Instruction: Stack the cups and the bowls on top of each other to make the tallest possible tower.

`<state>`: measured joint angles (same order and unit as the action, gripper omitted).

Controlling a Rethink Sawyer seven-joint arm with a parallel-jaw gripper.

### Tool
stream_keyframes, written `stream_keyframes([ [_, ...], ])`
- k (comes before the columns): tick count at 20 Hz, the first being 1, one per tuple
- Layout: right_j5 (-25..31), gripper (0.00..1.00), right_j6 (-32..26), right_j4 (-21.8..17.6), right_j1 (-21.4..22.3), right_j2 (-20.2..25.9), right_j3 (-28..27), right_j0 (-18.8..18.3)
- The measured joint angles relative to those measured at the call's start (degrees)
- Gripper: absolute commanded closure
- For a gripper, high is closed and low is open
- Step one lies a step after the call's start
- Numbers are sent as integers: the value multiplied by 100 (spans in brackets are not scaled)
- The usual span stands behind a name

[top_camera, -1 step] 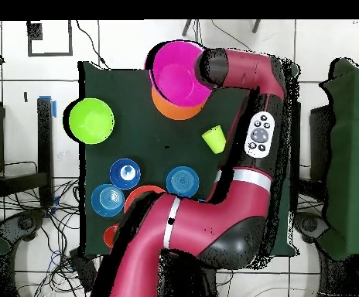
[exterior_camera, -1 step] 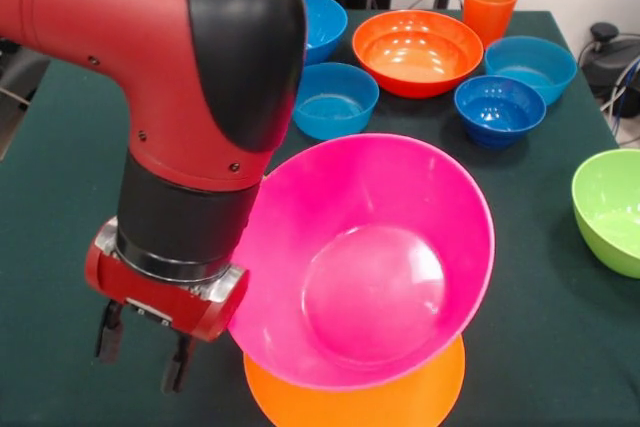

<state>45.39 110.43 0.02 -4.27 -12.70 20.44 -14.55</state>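
While the arm [exterior_camera, -1 step: 170, 77] is filling the upper left of the front view, the dark green table [exterior_camera, -1 step: 60, 237] is being seen in both views. The pink bowl [exterior_camera, -1 step: 370, 257] is being shown tilted at lower centre of the front view, its opening turned toward the camera, resting on the light-orange bowl [exterior_camera, -1 step: 360, 397], which is being seen only as a crescent at the bottom edge. That pair is making up the tower; in the overhead view it is being seen at top centre, pink [top_camera, -1 step: 179, 71] over orange [top_camera, -1 step: 175, 108].

The gripper [exterior_camera, -1 step: 140, 352] is being shown at lower left of the front view, just beside the pink bowl's left rim; its two dark fingers [exterior_camera, -1 step: 107, 332] are being held apart with nothing between them. Contact with the rim cannot be told.

The lime-green bowl [exterior_camera, -1 step: 612, 209] is being cut by the right edge, well apart from the tower. The red-orange bowl [exterior_camera, -1 step: 418, 51] is being seen upright at top centre. Blue bowls are being seen around it: one at upper right [exterior_camera, -1 step: 530, 67], a darker one [exterior_camera, -1 step: 499, 107] below it, one [exterior_camera, -1 step: 335, 99] to the left, and one [exterior_camera, -1 step: 325, 22] partly hidden behind the arm.

The orange cup [exterior_camera, -1 step: 489, 9] is standing upright at the top, just behind the red-orange bowl. The lime green cup [top_camera, -1 step: 213, 138] is being seen only in the overhead view, centre, lying on its side near the tower.
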Motion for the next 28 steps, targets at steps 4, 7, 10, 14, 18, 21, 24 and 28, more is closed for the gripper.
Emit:
stream_keyframes([
  [4,222,0,-184,90,-126,155,-281,-107],
  [7,426,0,-507,131,-238,301,-516,-179],
  [10,696,0,-1091,178,-354,444,-734,-236],
  [14,981,0,-1923,266,-472,532,-915,-258],
  [18,1123,0,-2515,370,-563,552,-1020,-257],
  [21,1127,0,-2643,432,-602,552,-1066,-257],
  [24,1125,0,-2646,516,-633,552,-1087,-257],
  [28,1125,0,-2646,635,-658,552,-1091,-257],
])
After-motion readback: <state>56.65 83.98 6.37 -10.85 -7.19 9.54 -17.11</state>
